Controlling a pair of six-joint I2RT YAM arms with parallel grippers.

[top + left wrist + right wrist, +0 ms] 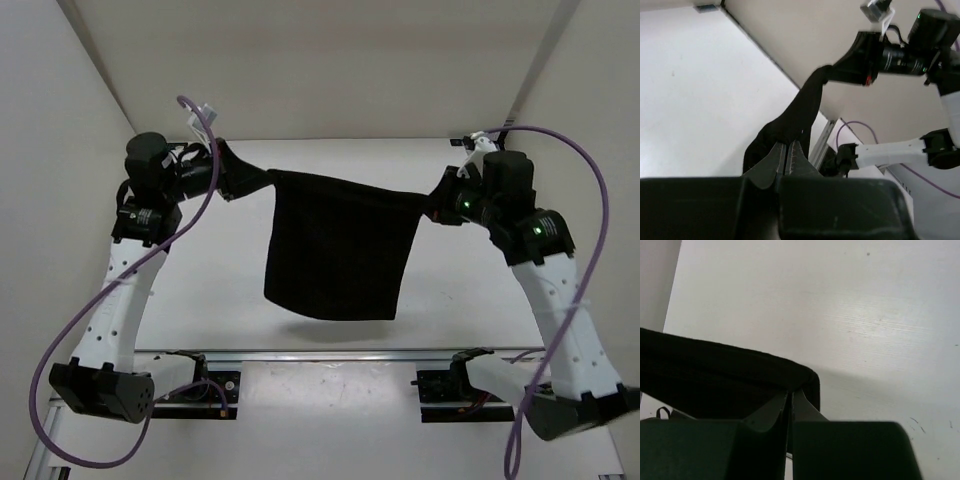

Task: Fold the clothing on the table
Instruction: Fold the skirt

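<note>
Top view: nearest is the left arm's base (100,388) at 7 o'clock, w/ the silver rail (340,353) running across beside it. Beyond that, the clothing (340,250) hangs mid-frame like a banner, top edge strung between both arms. The left gripper (258,177) pinches its corner at 10 o'clock and the right gripper (432,205) pinches the other at 2 o'clock. The bottom hem seems clear of the table (470,290), w/ a shadow under it. The right corner sits a bit lower than the left, so the cloth hangs skewed.

Left wrist view: jaws closed tight on a bunched corner; the fabric runs up as a twisted rope toward 1 o'clock, to the other hand.

Right wrist view: jaws closed on the hem's end, only a thin bite of cloth; the black band stretches off to 9 o'clock.

Risks, as I judge them: that thin bite could slip if the arms spread more, dropping one corner. Lowering w/ the skew would prob. land the hem crooked and crease the fold.
</note>
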